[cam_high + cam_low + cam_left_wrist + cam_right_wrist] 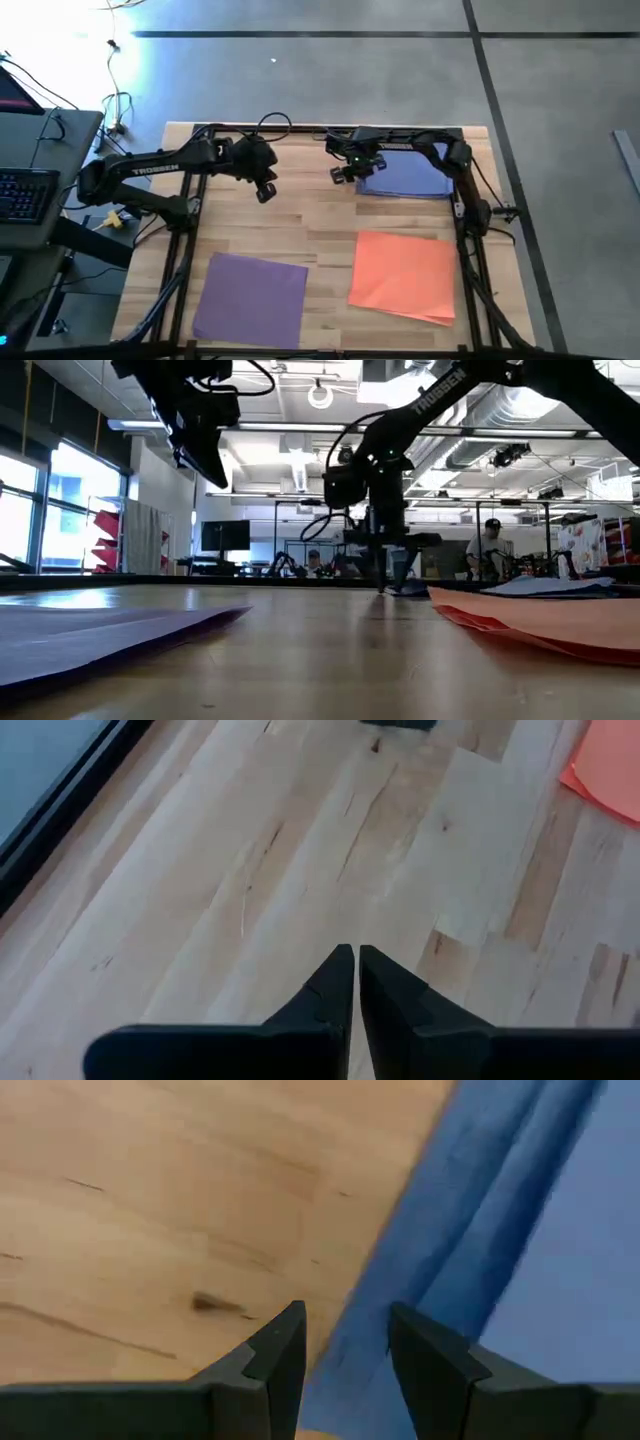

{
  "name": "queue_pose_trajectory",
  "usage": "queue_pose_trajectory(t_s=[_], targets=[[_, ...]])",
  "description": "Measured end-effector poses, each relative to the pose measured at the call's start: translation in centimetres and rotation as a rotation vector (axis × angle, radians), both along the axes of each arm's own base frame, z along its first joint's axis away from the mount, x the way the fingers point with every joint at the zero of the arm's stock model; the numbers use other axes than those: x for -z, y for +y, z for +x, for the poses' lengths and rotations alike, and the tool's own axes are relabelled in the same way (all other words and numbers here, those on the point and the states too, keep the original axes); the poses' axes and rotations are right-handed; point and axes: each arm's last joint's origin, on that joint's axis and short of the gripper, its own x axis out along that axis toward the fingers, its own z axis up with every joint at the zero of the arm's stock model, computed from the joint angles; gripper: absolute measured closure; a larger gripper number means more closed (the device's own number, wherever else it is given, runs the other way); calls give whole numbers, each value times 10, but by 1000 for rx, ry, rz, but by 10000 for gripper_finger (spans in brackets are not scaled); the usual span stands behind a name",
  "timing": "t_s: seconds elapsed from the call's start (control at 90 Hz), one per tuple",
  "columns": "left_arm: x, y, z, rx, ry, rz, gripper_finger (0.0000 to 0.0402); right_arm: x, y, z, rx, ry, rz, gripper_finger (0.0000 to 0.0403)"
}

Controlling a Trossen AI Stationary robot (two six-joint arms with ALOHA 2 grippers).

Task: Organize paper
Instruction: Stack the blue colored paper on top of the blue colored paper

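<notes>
On the bench (320,225), the right gripper (347,176), fingers parted, straddles the blue paper's (405,178) rumpled edge. Orange paper (405,275) and purple paper (250,298) lie nearer the front. The left gripper (265,190) hangs closed and empty.

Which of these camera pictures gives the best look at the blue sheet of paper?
The high view: it shows the blue paper lying flat at the table's far right, partly under the right gripper. The right wrist view shows only its edge up close, between the open fingers. The low view shows a thin sliver. The left wrist view misses it.
</notes>
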Motion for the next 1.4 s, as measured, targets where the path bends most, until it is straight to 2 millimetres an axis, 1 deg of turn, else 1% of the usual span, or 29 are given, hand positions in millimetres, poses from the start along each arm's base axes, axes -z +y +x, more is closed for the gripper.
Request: queue_pose_trajectory(t_s=[0.133,0.233,0.3,0.367,0.444,0.511,0.611,0.7,0.756,0.844,0.944,1.033,1.156,1.4], targets=[[0,0,0,0,0,0,402,-17,0,12,-27,-66,-19,277],[0,0,0,1,1,0,402,-35,0,21,-97,-101,-34,277],[0,0,0,0,0,0,402,-49,0,20,-146,-63,-41,277],[0,0,0,1,1,0,402,-60,2,13,-216,34,-54,277],[0,0,0,1,0,0,402,-66,-2,-2,-286,177,-61,277],[0,0,0,0,3,-2,402,-67,-7,-18,-312,269,-48,277],[0,0,0,-16,2,-15,402,-69,-13,-49,-285,323,-34,277],[0,0,0,-21,0,-17,402,-70,-15,-80,-206,309,-51,277],[0,0,0,-20,0,-17,402,-66,-14,-98,-153,290,-58,277],[0,1,0,-25,-6,-12,402,-50,-8,-123,-43,266,-65,278],[1,3,0,-36,-1,-8,402,-30,-1,-136,38,204,-48,285],[3,6,1,-49,4,-5,402,-14,7,-137,72,163,-18,298],[5,12,2,-77,8,6,402,1,17,-124,82,63,17,317],[17,24,11,-85,37,0,402,5,37,-89,70,-84,20,335]])
